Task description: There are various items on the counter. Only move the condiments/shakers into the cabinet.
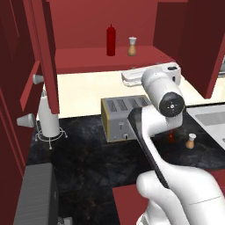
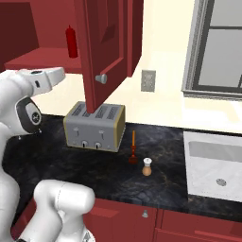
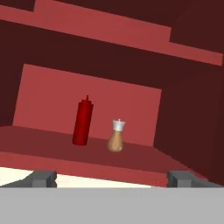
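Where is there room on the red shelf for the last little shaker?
The shelf is bare to the left of the red bottle, and also to the right of the shaker already up there. Bottle and shaker stand close together mid-shelf, so that gap is tight. The open tool faces them, holding nothing. The last shaker waits on the counter.

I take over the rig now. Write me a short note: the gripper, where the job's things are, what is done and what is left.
Gripper: jaws open, holding nothing, in front of the cabinet shelf.
Done: red bottle and one shaker stand upright on the shelf, side by side, apart.
Left: second shaker stands on the counter, beside the orange-red utensil, right of the toaster. Move this shaker only.
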You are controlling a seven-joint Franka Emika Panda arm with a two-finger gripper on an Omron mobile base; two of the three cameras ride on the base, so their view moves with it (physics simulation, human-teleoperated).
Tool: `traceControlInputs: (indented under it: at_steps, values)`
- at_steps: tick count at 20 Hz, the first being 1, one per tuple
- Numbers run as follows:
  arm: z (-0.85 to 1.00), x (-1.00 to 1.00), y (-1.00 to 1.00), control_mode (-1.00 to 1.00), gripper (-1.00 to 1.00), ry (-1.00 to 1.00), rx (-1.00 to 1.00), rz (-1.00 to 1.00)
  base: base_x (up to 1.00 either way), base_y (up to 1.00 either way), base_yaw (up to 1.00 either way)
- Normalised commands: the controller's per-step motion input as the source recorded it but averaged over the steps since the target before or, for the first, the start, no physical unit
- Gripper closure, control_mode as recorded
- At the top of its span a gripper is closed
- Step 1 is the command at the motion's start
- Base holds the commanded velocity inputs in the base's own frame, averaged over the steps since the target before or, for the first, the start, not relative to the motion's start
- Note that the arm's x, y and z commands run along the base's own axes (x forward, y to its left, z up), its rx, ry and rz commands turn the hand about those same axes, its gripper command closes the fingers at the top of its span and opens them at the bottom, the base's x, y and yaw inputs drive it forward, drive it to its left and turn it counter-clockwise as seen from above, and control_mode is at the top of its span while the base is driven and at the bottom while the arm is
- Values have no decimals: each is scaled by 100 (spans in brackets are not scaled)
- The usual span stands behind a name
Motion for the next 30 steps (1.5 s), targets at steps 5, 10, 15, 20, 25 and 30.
traceControlInputs:
  at_steps: [5,10,15,20,25,30]
  values:
    - [-64,-100,26,-100,-100,16,0,0,0,0,0]
    - [-89,-100,23,-100,-100,38,0,0,0,0,0]
    - [-92,-100,20,-100,-100,47,0,0,0,0,0]
    - [-91,-97,1,-100,-100,59,0,-1,0,0,0]
    - [-1,-5,-3,-100,-100,0,0,0,0,0,0]
    - [-31,0,-64,-100,-100,-2,0,2,0,0,0]
